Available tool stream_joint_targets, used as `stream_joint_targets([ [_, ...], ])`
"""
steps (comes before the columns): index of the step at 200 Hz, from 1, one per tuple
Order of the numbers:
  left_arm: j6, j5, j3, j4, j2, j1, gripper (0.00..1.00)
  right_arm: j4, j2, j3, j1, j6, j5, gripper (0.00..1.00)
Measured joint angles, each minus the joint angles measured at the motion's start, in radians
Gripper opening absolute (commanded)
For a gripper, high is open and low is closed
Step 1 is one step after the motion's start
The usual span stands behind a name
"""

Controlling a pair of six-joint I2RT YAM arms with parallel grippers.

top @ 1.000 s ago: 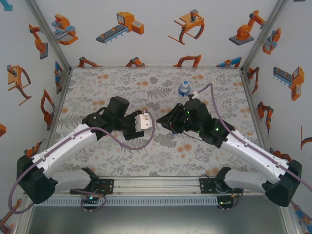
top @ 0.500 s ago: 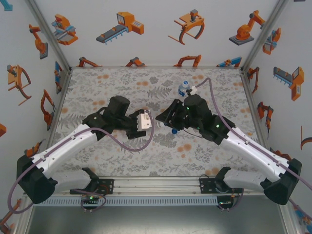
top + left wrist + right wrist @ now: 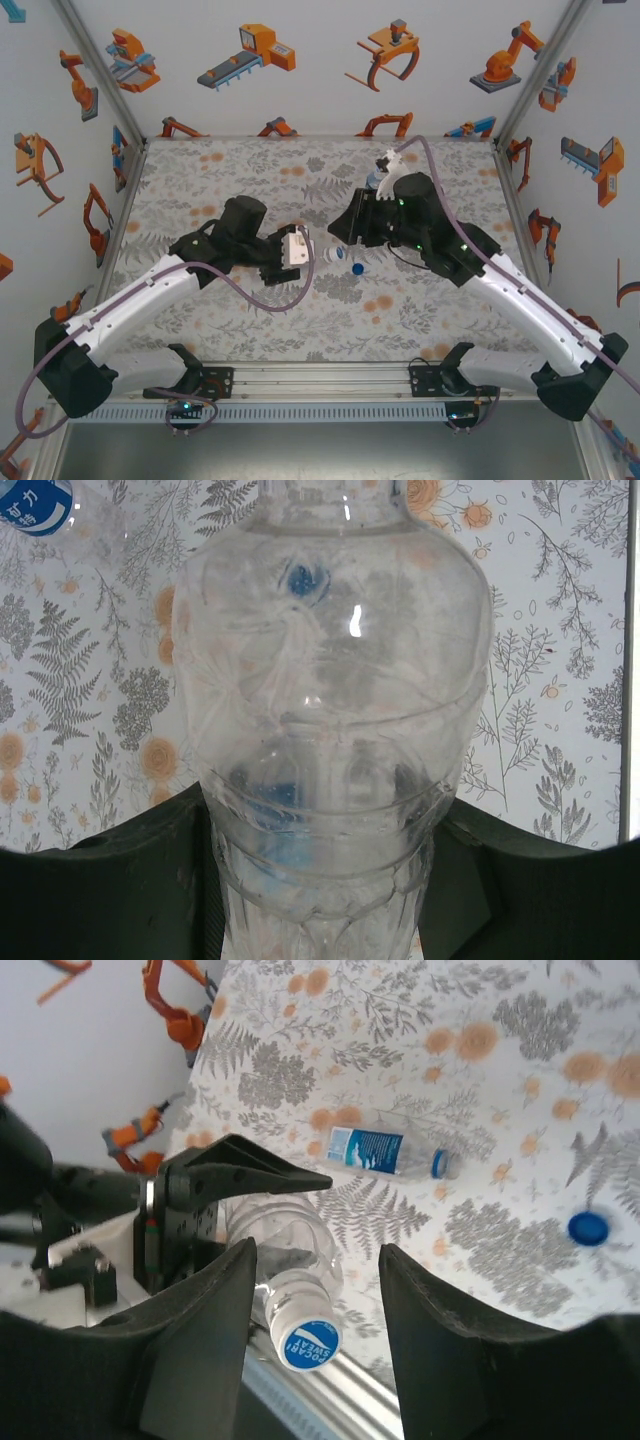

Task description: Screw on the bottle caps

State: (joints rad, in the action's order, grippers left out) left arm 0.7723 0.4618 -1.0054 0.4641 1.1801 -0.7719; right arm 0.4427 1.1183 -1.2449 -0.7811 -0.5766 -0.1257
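Note:
My left gripper [image 3: 305,250] is shut on the base of a clear bottle [image 3: 330,700] and holds it level above the mat. A blue cap [image 3: 308,1338] sits on the bottle's neck, and this cap [image 3: 357,268] points toward the right arm. My right gripper [image 3: 318,1252] is open, raised above the cap and not touching it. In the top view the right gripper [image 3: 342,234] sits just behind the bottle's neck. A labelled bottle [image 3: 385,1150] lies on the mat with a blue cap on it. A loose blue cap [image 3: 588,1227] lies nearby.
Another labelled bottle [image 3: 375,178] stands near the back of the mat, partly under the right arm's cable, and its label [image 3: 35,505] shows at the corner of the left wrist view. White walls close in the table on three sides, and a metal rail [image 3: 320,385] runs along the near edge.
The right gripper has drawn back and up, off the capped end of the held bottle, uncovering the blue cap. The left gripper has barely shifted.

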Motion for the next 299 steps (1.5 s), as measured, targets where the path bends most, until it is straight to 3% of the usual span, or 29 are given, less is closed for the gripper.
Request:
stream_joint_targets([
  [65,0.018,0.076,0.0,0.016,-0.059,0.0,0.0,-0.032,-0.092,0.002,0.0,0.747,-0.445,0.54],
  [113,0.021,0.118,0.0,0.023,-0.086,0.0,0.0,-0.059,-0.153,0.091,0.0,1.016,-0.613,0.55],
  [192,0.02,0.131,0.0,0.026,-0.087,0.0,0.0,-0.074,-0.135,0.131,0.0,1.086,-0.643,0.45],
  [246,0.019,0.132,0.0,0.03,-0.087,0.0,0.0,-0.083,-0.135,0.131,0.0,1.09,-0.632,0.24],
  [272,0.006,0.112,0.0,0.02,-0.087,0.0,0.0,-0.092,-0.135,0.132,0.0,1.027,-0.591,0.15],
  [299,-0.012,0.082,0.009,-0.003,-0.077,0.0,0.0,-0.163,-0.145,0.175,0.001,0.852,-0.512,0.06],
])
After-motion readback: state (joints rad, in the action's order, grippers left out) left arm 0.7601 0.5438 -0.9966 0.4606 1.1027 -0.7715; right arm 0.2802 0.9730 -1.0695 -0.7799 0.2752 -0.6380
